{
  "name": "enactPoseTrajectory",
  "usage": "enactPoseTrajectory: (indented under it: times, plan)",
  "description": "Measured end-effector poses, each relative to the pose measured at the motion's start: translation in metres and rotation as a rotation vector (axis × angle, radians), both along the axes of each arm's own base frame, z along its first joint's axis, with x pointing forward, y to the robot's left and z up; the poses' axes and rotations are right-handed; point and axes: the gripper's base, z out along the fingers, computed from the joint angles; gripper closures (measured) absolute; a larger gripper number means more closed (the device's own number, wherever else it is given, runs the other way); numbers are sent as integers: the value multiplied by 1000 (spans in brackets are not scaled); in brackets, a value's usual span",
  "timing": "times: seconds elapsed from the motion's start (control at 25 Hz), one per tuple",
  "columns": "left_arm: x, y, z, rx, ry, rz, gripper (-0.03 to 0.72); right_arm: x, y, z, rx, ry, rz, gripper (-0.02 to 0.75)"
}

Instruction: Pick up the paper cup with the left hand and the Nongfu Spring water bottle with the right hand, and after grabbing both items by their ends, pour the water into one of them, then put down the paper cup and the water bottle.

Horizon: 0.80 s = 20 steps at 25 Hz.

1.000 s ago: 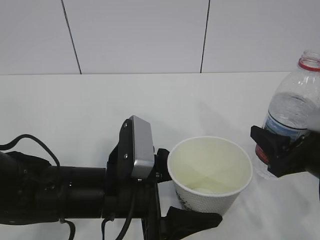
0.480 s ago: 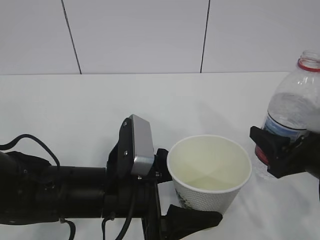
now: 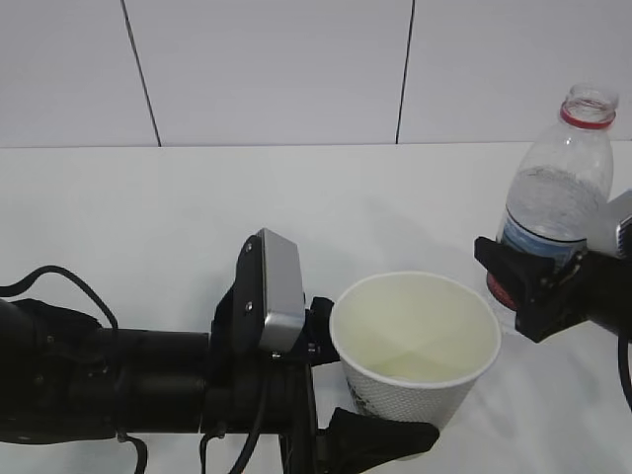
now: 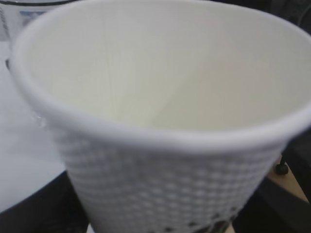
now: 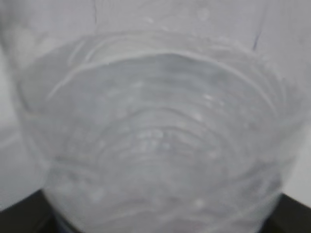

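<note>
The left hand [image 3: 380,430] reached in from the left edge of the exterior view, low over the white table [image 3: 148,207], its grey-silver block [image 3: 279,292] tilted on top of the wrist. Its jaws were clamped on the lower wall of the paper cup [image 3: 415,346], one black finger [image 3: 380,434] visible under the cup's near side. The cup was held roughly upright, mouth up and leaning slightly toward the camera, dimpled wall and part of a dark logo showing below the rim. The left wrist view was filled by the same cup [image 4: 160,116]; its cream interior looked pale, and whether liquid lay at the bottom could not be told.

The right hand [image 3: 533,291] came in from the right edge and was closed around the label band of the Nongfu Spring water bottle [image 3: 558,188]. The bottle stood near upright, leaning slightly, red neck ring at top, no cap on the neck, water level visible in the upper body. It was just right of the cup and apart from it. The right wrist view showed only the clear ribbed bottle wall [image 5: 155,136], blurred.
</note>
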Motion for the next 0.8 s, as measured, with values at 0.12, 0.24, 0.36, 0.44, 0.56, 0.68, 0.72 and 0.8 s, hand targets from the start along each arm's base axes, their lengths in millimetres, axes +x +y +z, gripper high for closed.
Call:
enactPoseTrajectory:
  times: [0.12,0.24,0.36,0.44,0.56,0.68,0.72,0.8]
  plan:
    - [0,0,0,2,-2,-5,123,5,2,4,-4,-26,19,218]
    - [-1,0,0,2,-2,-7,123,12,4,10,-8,-55,34,218]
    - [-1,0,0,2,-2,-7,124,18,6,16,-14,-89,56,218]
    - [-1,0,0,-4,-2,-9,125,23,7,20,-17,-110,67,218]
    - [0,0,1,-7,-1,-4,125,30,9,27,-21,-146,80,218]
    - [0,0,1,-10,0,2,129,37,12,35,-33,-186,112,218]
    - [1,-1,1,-11,-1,3,129,39,13,37,-37,-196,121,218]
    - [2,-2,2,-9,-5,5,130,42,14,40,-44,-212,134,218]
